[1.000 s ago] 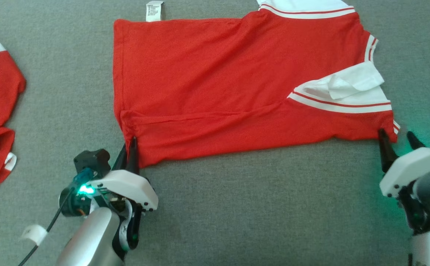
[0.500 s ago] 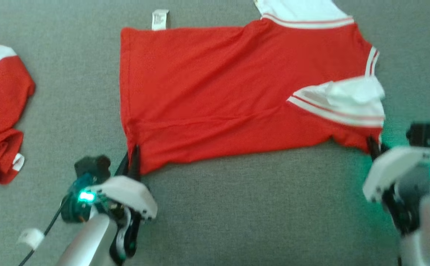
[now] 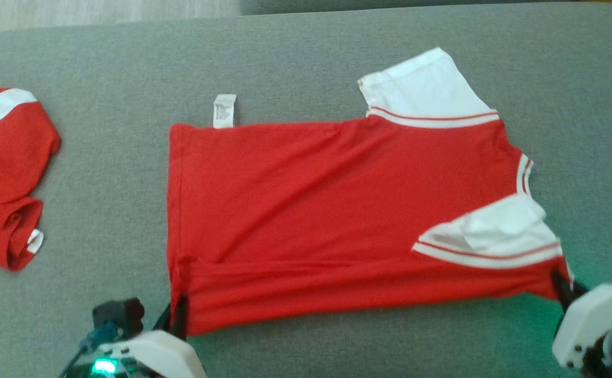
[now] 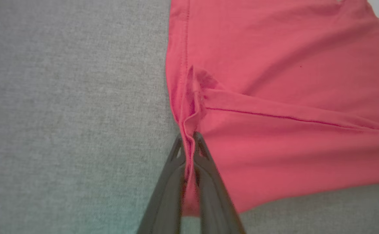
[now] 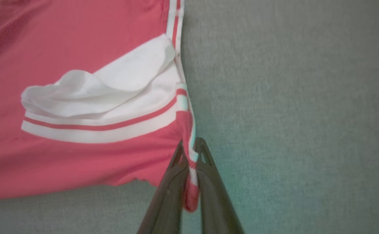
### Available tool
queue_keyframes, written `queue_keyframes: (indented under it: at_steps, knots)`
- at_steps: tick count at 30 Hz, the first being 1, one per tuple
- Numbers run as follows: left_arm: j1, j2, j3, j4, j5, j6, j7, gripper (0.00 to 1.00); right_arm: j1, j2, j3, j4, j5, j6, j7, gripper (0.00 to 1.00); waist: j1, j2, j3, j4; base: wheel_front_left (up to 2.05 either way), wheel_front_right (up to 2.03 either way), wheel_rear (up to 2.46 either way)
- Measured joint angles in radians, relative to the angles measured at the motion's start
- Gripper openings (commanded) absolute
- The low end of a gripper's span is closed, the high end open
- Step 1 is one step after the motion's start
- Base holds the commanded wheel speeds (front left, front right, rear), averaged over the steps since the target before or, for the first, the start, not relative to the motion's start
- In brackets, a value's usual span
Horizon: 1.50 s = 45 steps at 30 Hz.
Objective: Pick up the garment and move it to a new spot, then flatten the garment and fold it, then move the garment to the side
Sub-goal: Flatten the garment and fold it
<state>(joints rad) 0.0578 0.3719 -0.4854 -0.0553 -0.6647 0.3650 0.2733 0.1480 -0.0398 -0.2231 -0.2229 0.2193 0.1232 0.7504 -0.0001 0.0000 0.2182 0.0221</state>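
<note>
Red garment point(image 3: 306, 210), white sleeves, spread flat on grey cushion point(image 3: 306, 47).

A grey woven fabric surface point(image 3: 306, 58) spreads wide, its far edge rounded. Beyond it, upper left, lies pale wood floor point(image 3: 101, 11); a darker grey edge point(image 3: 400, 5) runs along the top. Green light point(image 3: 539, 338) tints the surface's lower right.

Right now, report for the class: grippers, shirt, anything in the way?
Left gripper shut on shirt, near left corner. Right gripper shut on its near right corner. Shirt spread flat, one sleeve folded over. Second red garment far left, clear.
</note>
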Motion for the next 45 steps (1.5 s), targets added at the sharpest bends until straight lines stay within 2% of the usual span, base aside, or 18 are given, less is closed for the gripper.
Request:
queue_keyframes:
  at_steps: [1, 2, 3, 9, 12, 16, 18, 21, 24, 28, 30, 36, 42, 43, 44, 45]
  knots:
    - [0.011, 0.001, -0.003, -0.008, 0.003, 0.005, 0.0, 0.33, 0.014, 0.0, -0.004, 0.006, 0.007, 0.0, 0.01, 0.1, 0.0, 0.0, 0.0, 0.002, 0.0, 0.0, 0.0]
    - [0.016, 0.001, -0.007, -0.011, 0.006, 0.005, 0.001, 0.89, 0.023, 0.0, -0.004, 0.013, 0.013, 0.0, 0.016, 0.81, 0.0, 0.0, 0.0, 0.005, 0.0, 0.0, 0.0]
    - [0.017, 0.001, -0.007, -0.011, 0.006, 0.006, 0.001, 1.0, 0.031, 0.0, -0.004, 0.019, 0.02, 0.0, 0.017, 1.0, 0.0, 0.0, 0.001, 0.005, 0.0, 0.0, 0.0]
    - [0.001, 0.001, -0.009, 0.005, 0.006, -0.007, 0.001, 1.0, 0.018, 0.0, 0.027, 0.019, 0.016, 0.0, 0.007, 1.0, 0.0, 0.0, 0.009, 0.005, 0.0, 0.0, 0.0]
    - [-0.058, 0.01, -0.006, 0.012, 0.001, -0.045, 0.02, 1.0, -0.065, -0.015, 0.061, -0.01, -0.009, 0.0, 0.02, 1.0, 0.0, 0.0, 0.02, 0.004, 0.0, 0.0, 0.0]
    - [-0.257, 0.051, 0.014, 0.042, -0.055, -0.157, 0.083, 1.0, -0.309, -0.106, 0.141, -0.019, 0.015, 0.0, 0.07, 1.0, 0.0002, 0.0, 0.044, -0.006, 0.0, 0.0, 0.0]
    - [-0.365, 0.065, 0.033, 0.079, -0.105, -0.231, 0.134, 1.0, -0.438, -0.154, 0.188, 0.018, 0.05, 0.0, 0.089, 1.0, 0.0003, 0.0, 0.061, -0.014, 0.0, 0.0, 0.0]
    - [-0.495, 0.097, 0.037, 0.152, -0.161, -0.319, 0.224, 1.0, -0.597, -0.195, 0.273, 0.106, 0.102, 0.0, 0.101, 1.0, 0.0003, 0.0, 0.087, -0.032, 0.0, 0.0, 0.0]
    - [-0.583, 0.133, 0.039, 0.225, -0.199, -0.362, 0.32, 1.0, -0.725, -0.207, 0.359, 0.2, 0.143, 0.0, 0.098, 1.0, 0.0004, 0.0, 0.114, -0.054, 0.0, 0.0, 0.0]
    - [-0.657, 0.164, 0.037, 0.29, -0.214, -0.375, 0.41, 1.0, -0.862, -0.218, 0.455, 0.308, 0.178, 0.0, 0.056, 1.0, 0.0004, 0.0, 0.149, -0.082, 0.0, 0.0, 0.0]
    - [-0.682, 0.168, 0.036, 0.313, -0.202, -0.374, 0.413, 1.0, -0.909, -0.221, 0.485, 0.351, 0.188, 0.0, 0.034, 1.0, 0.0003, 0.0, 0.166, -0.094, 0.0, 0.0, 0.0]
    - [-0.753, 0.173, 0.029, 0.379, -0.14, -0.347, 0.413, 1.0, -0.982, -0.221, 0.543, 0.446, 0.213, 0.0, -0.026, 1.0, 0.0003, -0.0001, 0.211, -0.113, 0.0, 0.0, 0.0]
    - [-0.802, 0.189, -0.002, 0.396, -0.101, -0.322, 0.475, 1.0, -1.023, -0.227, 0.582, 0.51, 0.235, 0.0, -0.067, 1.0, 0.0001, 0.0, 0.235, -0.115, 0.0, 0.0, 0.0]
    - [-0.808, 0.188, -0.003, 0.396, -0.106, -0.32, 0.495, 0.9, -1.026, -0.229, 0.585, 0.515, 0.239, 0.0, -0.069, 1.0, 0.0, 0.0, 0.236, -0.114, 0.0, 0.0, 0.0]
    - [-0.814, 0.187, -0.002, 0.395, -0.121, -0.314, 0.514, 0.6, -1.029, -0.232, 0.587, 0.523, 0.239, 0.0, -0.075, 1.0, 0.0, 0.0, 0.237, -0.111, 0.0, 0.0, 0.0]
    - [-0.814, 0.187, -0.002, 0.392, -0.133, -0.311, 0.539, 0.39, -1.034, -0.236, 0.59, 0.528, 0.24, 0.0, -0.076, 1.0, 0.0001, 0.0, 0.238, -0.108, 0.0, 0.0, 0.0]
